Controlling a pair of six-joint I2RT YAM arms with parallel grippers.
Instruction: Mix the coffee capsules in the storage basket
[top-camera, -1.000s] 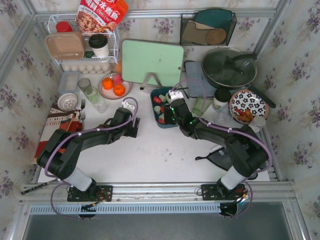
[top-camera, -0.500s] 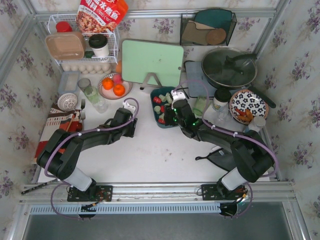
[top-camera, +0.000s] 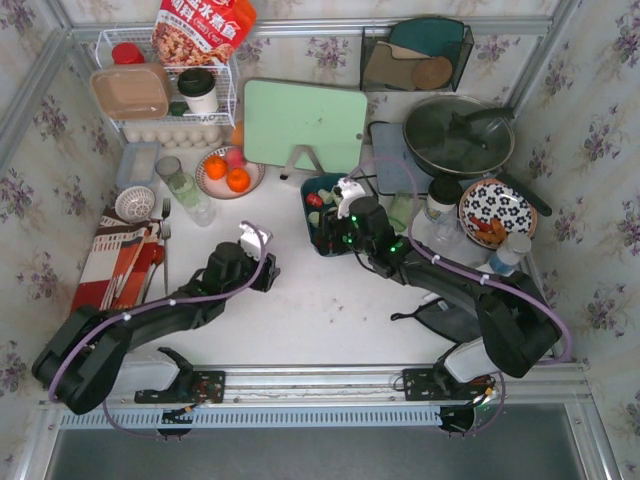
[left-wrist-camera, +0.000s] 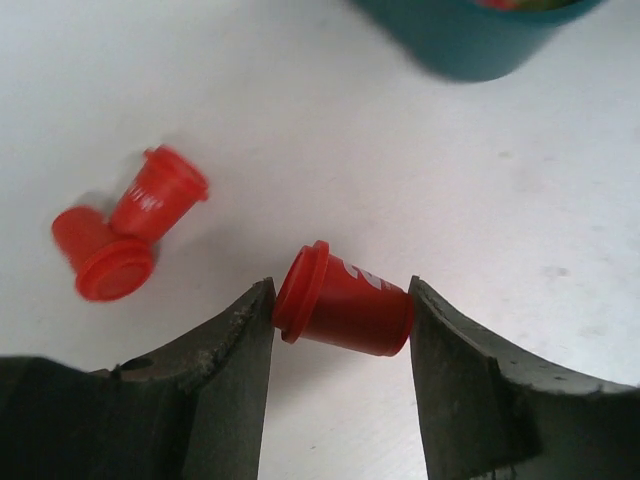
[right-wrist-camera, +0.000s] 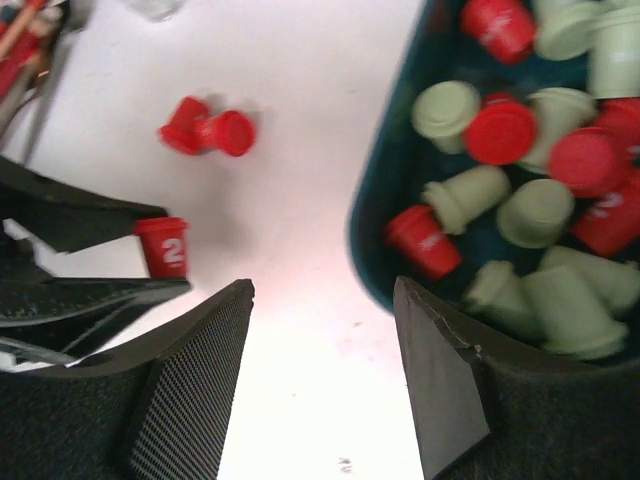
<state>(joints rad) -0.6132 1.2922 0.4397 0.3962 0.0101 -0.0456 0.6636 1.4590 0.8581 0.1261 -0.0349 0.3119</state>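
Left tool (left-wrist-camera: 340, 296) clamps a red capsule (left-wrist-camera: 350, 310) near the basket (right-wrist-camera: 372, 235); right tool (right-wrist-camera: 322, 292) stands open, empty, over its rim.

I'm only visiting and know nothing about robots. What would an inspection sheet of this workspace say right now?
Surface: white table, no spills seen.
Job's things: teal storage basket holds red and pale green capsules; two loose red capsules lie on the table outside it; another red capsule sits between the left fingers.
Clutter: plate of oranges, green cutting board, pan and wire rack along the back.
Grippers: left gripper shut on the red capsule; right gripper open, holding nothing, at the basket's edge.
Cables: purple cables run along both arms; no snag seen.
Surroundings: floral wallpaper, metal frame.
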